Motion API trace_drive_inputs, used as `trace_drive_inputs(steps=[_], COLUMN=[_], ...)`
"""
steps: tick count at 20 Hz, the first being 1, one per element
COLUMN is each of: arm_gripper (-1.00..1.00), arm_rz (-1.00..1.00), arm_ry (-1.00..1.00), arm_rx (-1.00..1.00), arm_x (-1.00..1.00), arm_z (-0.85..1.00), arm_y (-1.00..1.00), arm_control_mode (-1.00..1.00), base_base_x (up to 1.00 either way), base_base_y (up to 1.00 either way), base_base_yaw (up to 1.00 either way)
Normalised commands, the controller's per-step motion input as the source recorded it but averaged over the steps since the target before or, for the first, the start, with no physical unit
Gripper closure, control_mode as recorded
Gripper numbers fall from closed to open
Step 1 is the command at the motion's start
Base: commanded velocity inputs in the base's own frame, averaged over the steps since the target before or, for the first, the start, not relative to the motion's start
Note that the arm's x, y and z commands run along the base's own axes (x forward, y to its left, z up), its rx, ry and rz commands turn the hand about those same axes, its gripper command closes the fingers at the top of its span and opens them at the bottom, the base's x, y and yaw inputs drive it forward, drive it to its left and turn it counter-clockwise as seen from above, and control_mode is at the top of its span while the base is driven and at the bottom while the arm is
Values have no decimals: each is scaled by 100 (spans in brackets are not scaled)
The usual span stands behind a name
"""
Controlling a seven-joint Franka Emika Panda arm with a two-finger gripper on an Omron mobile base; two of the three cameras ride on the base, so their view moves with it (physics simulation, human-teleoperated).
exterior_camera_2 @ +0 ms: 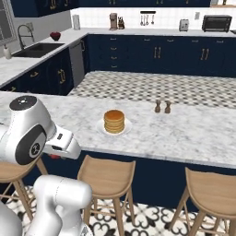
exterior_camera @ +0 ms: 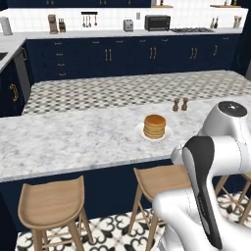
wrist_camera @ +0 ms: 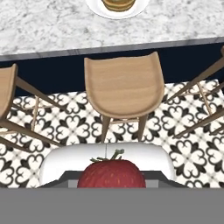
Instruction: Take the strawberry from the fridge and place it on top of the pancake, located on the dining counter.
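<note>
The strawberry [wrist_camera: 111,174] is red with a green stem and fills the bottom of the hand view, where my gripper [wrist_camera: 111,180] is shut on it. A sliver of the red strawberry [exterior_camera_2: 55,156] shows under my hand in the right base view, below the counter's front edge. The pancake [exterior_camera: 155,126] [exterior_camera_2: 114,120] is a golden stack on a white plate [wrist_camera: 97,8] on the dining counter [exterior_camera: 73,137] [exterior_camera_2: 184,133]. In the hand view the pancake [wrist_camera: 118,4] sits at the top edge, ahead of the gripper. The fridge is out of view.
Wooden stools [exterior_camera: 51,201] [exterior_camera_2: 108,177] [wrist_camera: 124,85] line the counter's front, one ahead of the gripper. Two small brown shakers [exterior_camera: 180,104] [exterior_camera_2: 162,107] stand behind and to the right of the pancake. Navy cabinets run along the far wall.
</note>
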Motion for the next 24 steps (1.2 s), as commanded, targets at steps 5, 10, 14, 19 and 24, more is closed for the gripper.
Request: trace_drive_inputs(steps=[5, 10, 14, 19, 24], arm_gripper=[100, 100, 100, 100, 100], arm_rz=[0, -2, -9, -9, -3], arm_ry=[0, -1, -1, 6, 13], arm_rx=[0, 0, -1, -3, 0], arm_x=[0, 16, 98, 100, 100], arm_z=[0, 1, 10, 21, 26], arm_y=[0, 3, 14, -1, -17], arm_control_mode=[100, -100, -100, -100, -100], base_base_x=[11, 18, 0, 0, 0], base_base_y=[-7, 0, 0, 0, 0], base_base_yaw=[2, 0, 0, 0, 0])
